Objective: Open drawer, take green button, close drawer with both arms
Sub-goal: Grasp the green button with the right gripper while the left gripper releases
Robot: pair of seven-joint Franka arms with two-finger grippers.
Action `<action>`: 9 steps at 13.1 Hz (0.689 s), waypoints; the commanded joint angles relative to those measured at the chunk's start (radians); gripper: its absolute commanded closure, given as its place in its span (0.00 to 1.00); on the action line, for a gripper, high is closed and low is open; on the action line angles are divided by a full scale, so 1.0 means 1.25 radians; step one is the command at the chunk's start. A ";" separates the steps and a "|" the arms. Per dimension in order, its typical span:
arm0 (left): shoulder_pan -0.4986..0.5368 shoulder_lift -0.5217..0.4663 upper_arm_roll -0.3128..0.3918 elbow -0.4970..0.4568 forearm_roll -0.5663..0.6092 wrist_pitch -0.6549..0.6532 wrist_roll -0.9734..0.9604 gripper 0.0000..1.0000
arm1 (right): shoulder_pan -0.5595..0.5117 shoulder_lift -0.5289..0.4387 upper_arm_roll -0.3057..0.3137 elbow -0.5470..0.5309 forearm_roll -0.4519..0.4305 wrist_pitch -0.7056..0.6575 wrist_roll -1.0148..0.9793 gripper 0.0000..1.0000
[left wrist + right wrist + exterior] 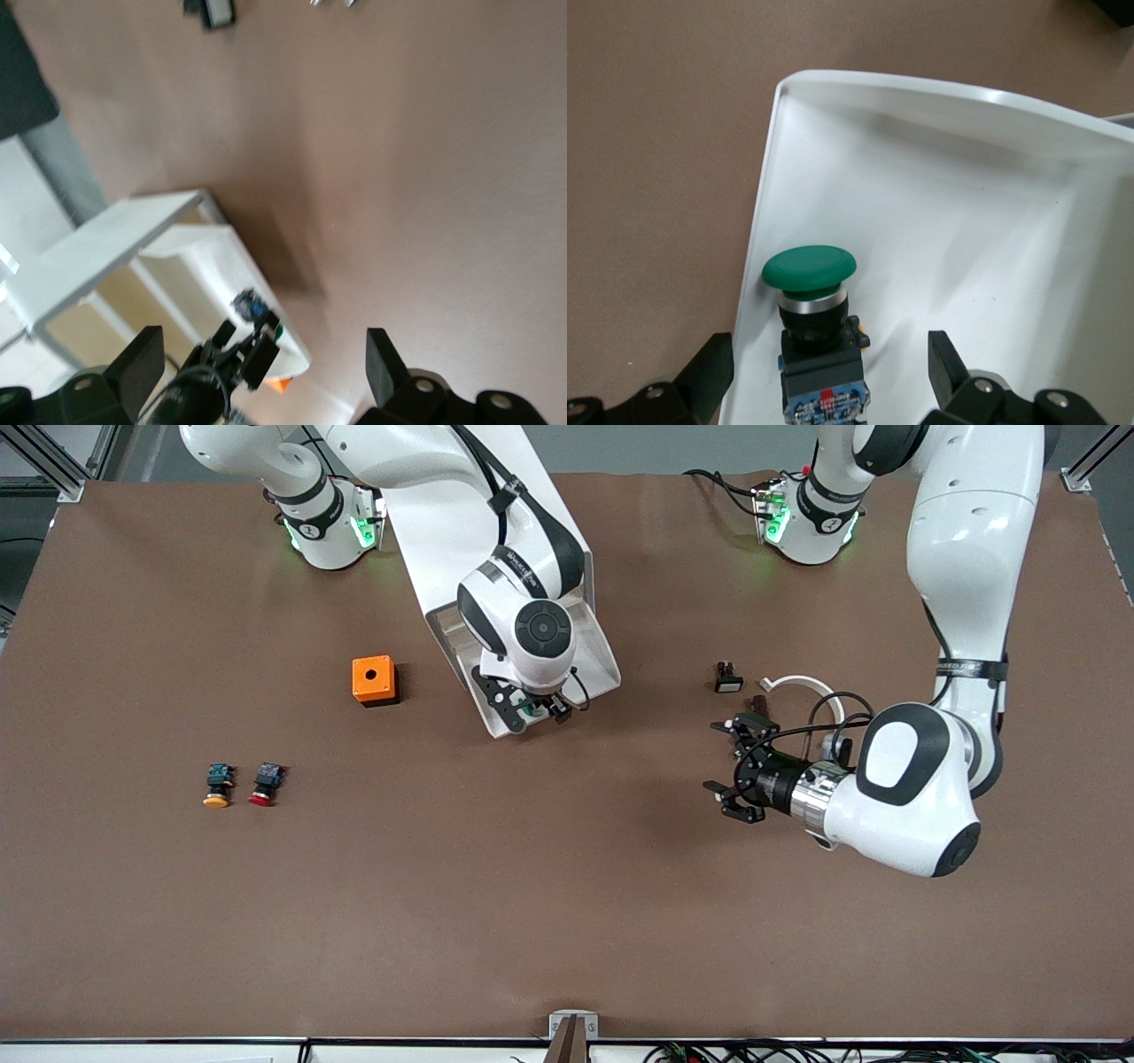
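The white cabinet (595,648) stands mid-table under the right arm, and its cream drawer (496,724) is pulled out toward the front camera. The green-capped button (809,268) lies on its side in the drawer (921,93), near one corner. My right gripper (523,713) is open low over the drawer, one finger (709,372) on each side of the button's dark body without closing on it. My left gripper (719,760) is open and empty above the table toward the left arm's end. The left wrist view shows the cabinet (106,248), the open drawer (213,257) and the button's blue base (251,305).
An orange box (374,680) stands beside the cabinet toward the right arm's end. A yellow-capped button (217,784) and a red-capped button (265,783) lie nearer the front camera. A small black-and-white part (727,679) and a white curved piece (802,684) lie by the left gripper.
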 commanded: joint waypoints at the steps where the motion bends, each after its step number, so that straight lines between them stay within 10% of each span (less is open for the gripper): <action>1: -0.003 -0.058 0.002 -0.018 0.102 0.006 0.137 0.00 | 0.006 0.006 -0.006 0.008 0.007 0.002 -0.014 0.51; 5: -0.035 -0.086 -0.016 -0.018 0.328 0.008 0.224 0.00 | 0.012 0.006 -0.008 0.010 0.005 0.001 -0.053 0.99; 9: -0.025 -0.118 -0.023 -0.036 0.397 0.008 0.422 0.00 | -0.024 -0.006 -0.014 0.086 0.001 -0.096 -0.073 1.00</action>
